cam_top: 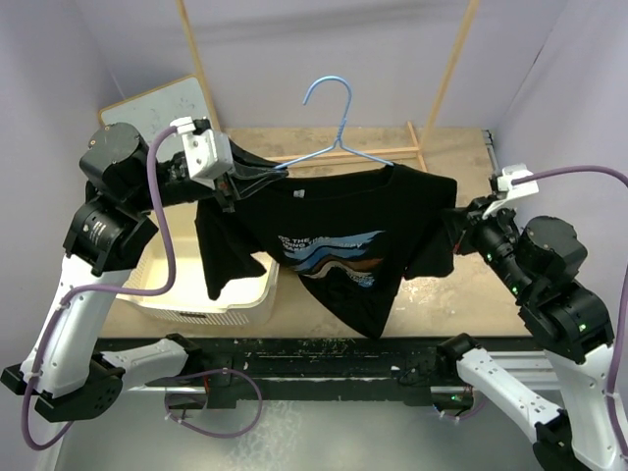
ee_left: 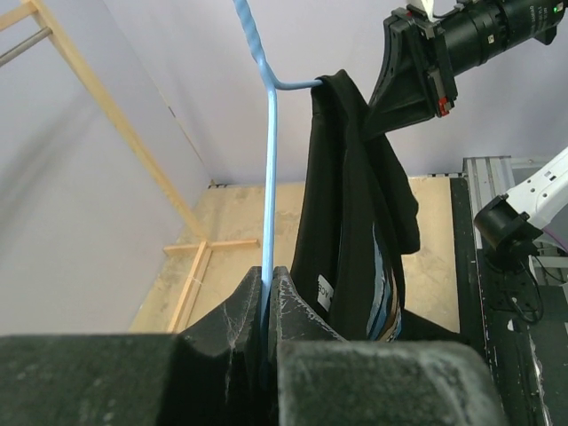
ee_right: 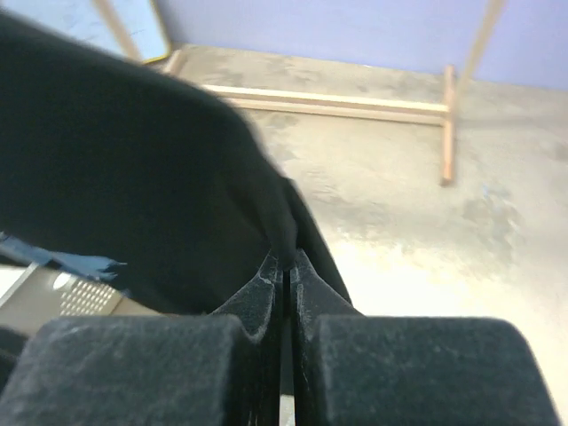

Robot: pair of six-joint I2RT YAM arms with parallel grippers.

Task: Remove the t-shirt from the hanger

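The black t-shirt (cam_top: 334, 231) with a light-blue chest print hangs spread in the air on the light-blue wire hanger (cam_top: 339, 123), whose hook stands free above the collar. My left gripper (cam_top: 228, 184) is shut on the hanger's wire at the shirt's right shoulder; the left wrist view shows the blue wire (ee_left: 269, 177) pinched between the fingers (ee_left: 297, 306), with the shirt (ee_left: 355, 204) beside it. My right gripper (cam_top: 459, 218) is shut on the shirt's left sleeve; the right wrist view shows black cloth (ee_right: 133, 177) clamped at the fingertips (ee_right: 262, 288).
A white perforated basket (cam_top: 211, 289) sits on the table under the shirt's right side. A wooden rack frame (cam_top: 432, 98) stands at the back, its base bars (ee_right: 355, 102) lying on the tabletop. A white board (cam_top: 162, 103) leans at the back left.
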